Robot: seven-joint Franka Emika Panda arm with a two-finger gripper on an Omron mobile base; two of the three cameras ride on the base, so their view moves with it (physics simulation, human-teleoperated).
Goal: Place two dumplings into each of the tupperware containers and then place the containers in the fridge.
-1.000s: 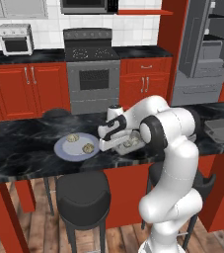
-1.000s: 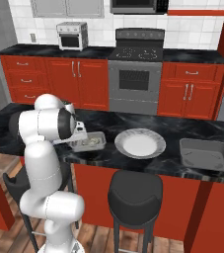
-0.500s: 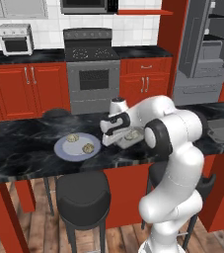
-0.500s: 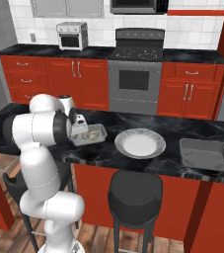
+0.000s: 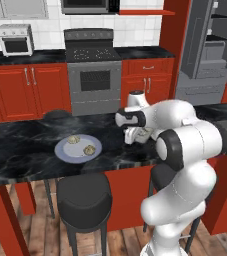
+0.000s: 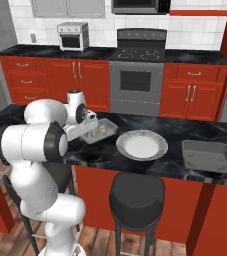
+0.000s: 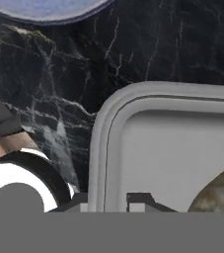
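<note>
**Grip on the tray rim: keep it level**

Fingers [image 7: 114, 201] look clamped on the rim of the tupperware container [image 7: 172, 143], dumplings [image 6: 101, 128] inside, just beside the plate [image 5: 65, 151]. I'd lift slow toward the fridge [image 5: 212, 45] and stay flat, since a tilt could spill them.

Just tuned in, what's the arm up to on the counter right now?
The gripper is shut on the rim of one tupperware container on the black counter, with a dumpling visible inside that tray. Two dumplings lie on the round plate. The other container sits at the counter's far side, apparently empty.
</note>
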